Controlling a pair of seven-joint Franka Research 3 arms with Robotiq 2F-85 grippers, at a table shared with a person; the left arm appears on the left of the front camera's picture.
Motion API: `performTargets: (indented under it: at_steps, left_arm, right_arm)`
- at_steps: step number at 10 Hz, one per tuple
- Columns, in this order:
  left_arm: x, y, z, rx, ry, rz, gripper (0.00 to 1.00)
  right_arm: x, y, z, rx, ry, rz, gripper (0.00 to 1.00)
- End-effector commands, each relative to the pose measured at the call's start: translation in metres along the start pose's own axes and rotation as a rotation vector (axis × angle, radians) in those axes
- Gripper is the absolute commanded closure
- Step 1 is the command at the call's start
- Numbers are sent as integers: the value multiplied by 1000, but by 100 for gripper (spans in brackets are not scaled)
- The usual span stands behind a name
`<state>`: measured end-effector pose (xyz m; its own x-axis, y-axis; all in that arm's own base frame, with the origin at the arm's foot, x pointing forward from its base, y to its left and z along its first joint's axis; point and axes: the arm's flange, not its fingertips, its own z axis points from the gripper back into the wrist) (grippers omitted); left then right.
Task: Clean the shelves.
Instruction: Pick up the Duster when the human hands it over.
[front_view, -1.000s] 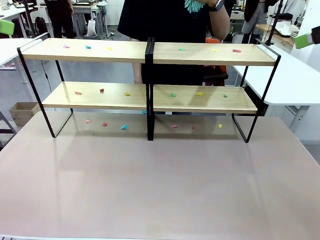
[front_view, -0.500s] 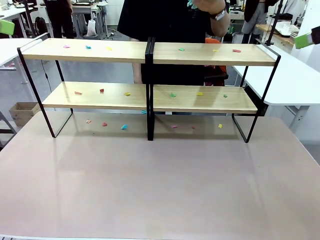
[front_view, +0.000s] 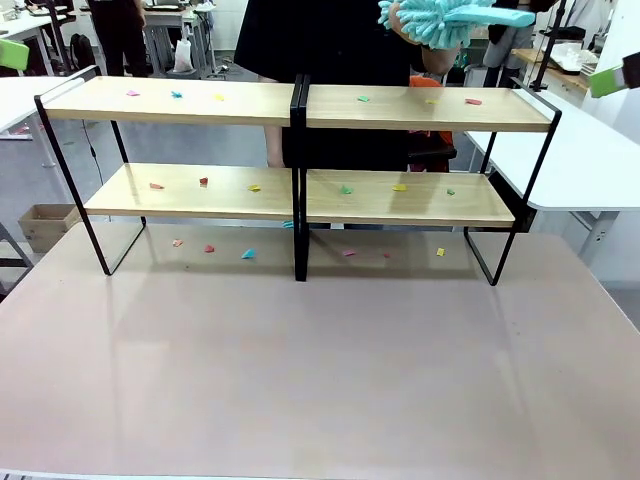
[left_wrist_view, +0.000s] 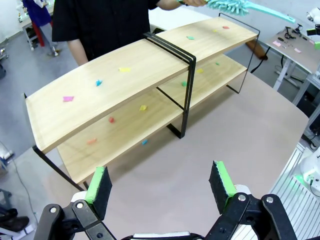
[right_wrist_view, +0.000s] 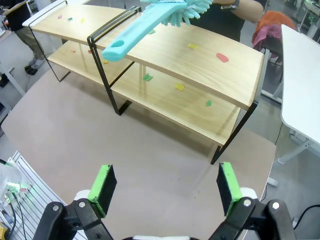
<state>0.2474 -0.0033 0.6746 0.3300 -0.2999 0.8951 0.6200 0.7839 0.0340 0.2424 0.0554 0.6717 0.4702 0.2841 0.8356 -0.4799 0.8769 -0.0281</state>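
The shelves (front_view: 250, 103) stand across the far half of the table, with four light boards in a black frame. Small coloured paper scraps (front_view: 362, 98) lie on every board. Behind them a person (front_view: 330, 40) holds a turquoise fluffy duster (front_view: 450, 20) above the right top board. In the left wrist view my left gripper (left_wrist_view: 160, 182) hangs open and empty, well short of the shelves (left_wrist_view: 140, 70), with the duster (left_wrist_view: 235, 6) at the far end. My right gripper (right_wrist_view: 165, 187) is likewise open and empty above the table, facing the shelves (right_wrist_view: 200, 60) and the duster (right_wrist_view: 150, 22).
More scraps (front_view: 248, 254) lie on the pinkish table (front_view: 320, 350) under the lower boards. A white table (front_view: 570, 160) adjoins at the right. A cardboard box (front_view: 45, 225) sits on the floor at the left. The table's near half is bare.
The person's hand has swung the duster down into full view above the right top board. The shelves and scraps have not moved.
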Motion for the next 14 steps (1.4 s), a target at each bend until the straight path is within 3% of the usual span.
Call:
performTargets:
  at_steps: [1,3,4,5,6,7,8,9,10,12,14]
  left_arm:
    - [0,-2,0,-3,-9,-6,0]
    - [0,-2,0,-3,-9,-6,0]
    - [0,-2,0,-3,-9,-6,0]
    - [0,-2,0,-3,-9,-6,0]
    - [0,-2,0,-3,-9,-6,0]
    - [0,-2,0,-3,-9,-6,0]
    - [0,-2,0,-3,-9,-6,0]
    - [0,-2,0,-3,-9,-6,0]
    - [0,-2,0,-3,-9,-6,0]
    - [0,-2,0,-3,-9,-6,0]
    - [0,-2,0,-3,-9,-6,0]
  right_arm:
    - [0,0,0,0,0,0,0]
    - [52,-23,-17,21,22,-225,0]
    - [82,-39,-30,158,90,-519,0]
    - [103,-54,-49,125,110,-748,0]
    - [114,-60,-73,269,192,-825,0]
    - [116,-55,-96,226,124,-870,0]
    - [87,-54,-63,179,127,-545,0]
    - [87,-54,-63,179,127,-545,0]
    - [106,-63,-99,228,160,-695,0]
    - [112,-70,-132,313,166,-1010,0]
    - [120,-68,-156,456,175,-1116,0]
